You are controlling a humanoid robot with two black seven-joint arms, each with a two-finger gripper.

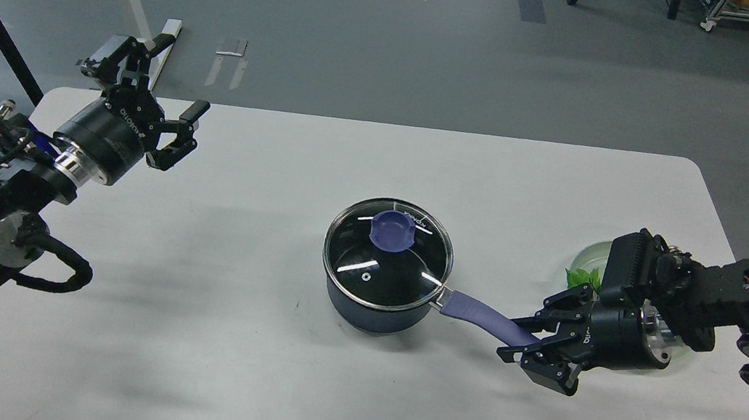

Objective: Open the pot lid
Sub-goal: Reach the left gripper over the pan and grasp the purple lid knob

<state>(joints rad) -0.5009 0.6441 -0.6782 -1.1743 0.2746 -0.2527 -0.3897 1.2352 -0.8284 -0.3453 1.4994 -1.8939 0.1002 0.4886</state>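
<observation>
Left claw [159, 83]: fingers spread wide, holding nothing, above the surface's far left corner.
Surface [239, 337]: white, carries the pot.
Pot [371, 308]: near the middle of the surface, handle [477, 316] pointing right.
Lid [389, 245]: seated on the pot, purple knob up.
Right claw [523, 342]: fingers either side of the handle's end; contact unclear.
Plate [591, 257]: pale green, by the right edge, behind the right arm.

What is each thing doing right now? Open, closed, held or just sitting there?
lid: on the pot, closed.
pot: upright on the table, covered.
pot handle: its end lies between the right end effector's fingers.
right end effector: around the handle's end; grip unclear.
left end effector: open, empty, far from the pot.
</observation>
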